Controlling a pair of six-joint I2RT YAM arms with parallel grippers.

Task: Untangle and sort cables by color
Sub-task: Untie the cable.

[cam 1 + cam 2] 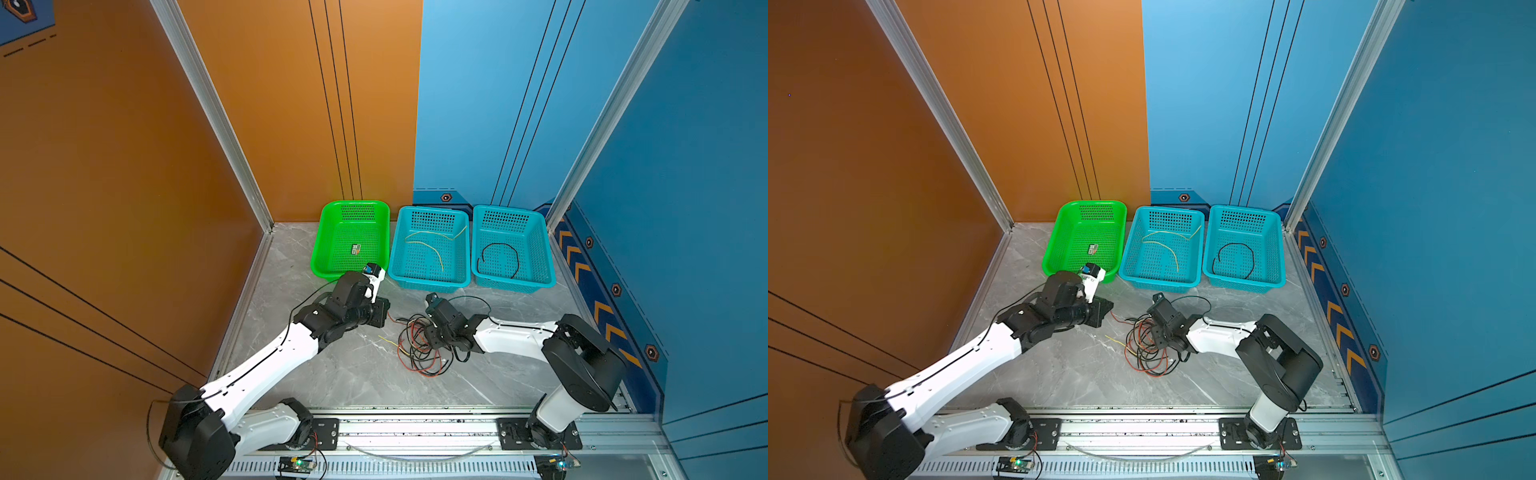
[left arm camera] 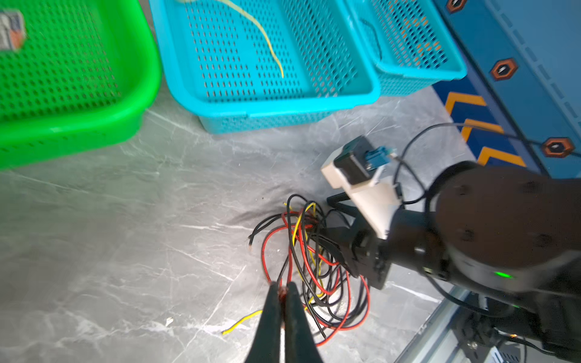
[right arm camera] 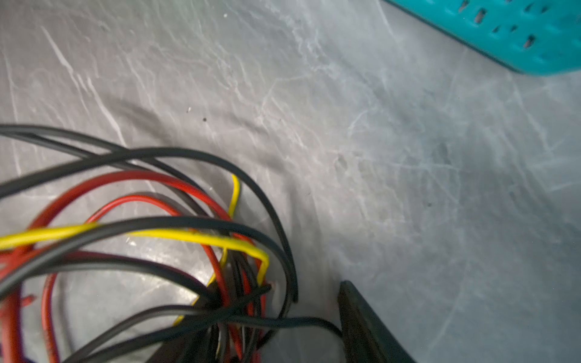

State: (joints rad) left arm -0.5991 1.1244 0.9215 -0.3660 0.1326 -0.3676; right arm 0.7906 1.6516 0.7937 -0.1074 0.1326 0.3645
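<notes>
Pinching thin red cable (image 2: 263, 254) between tips: your left gripper (image 2: 284, 292) | jaws apart astride tangled red-yellow-black cables (image 2: 314, 276): your right gripper (image 2: 323, 217)

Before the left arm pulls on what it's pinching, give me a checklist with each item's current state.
1. Left gripper shut on a red wire: ok.
2. Only red pinched: cannot tell; a black strand runs to the tips too.
3. Red wire free of the tangle: not ok; it loops through black and yellow.
4. Right gripper at the tangle, jaws apart: ok; pinning anything: cannot tell.
5. Green basket free of wires: ok; only a small label inside.
6. Sorted wires contained: ok; yellow wires in the middle basket, black wire in the end basket.
</notes>
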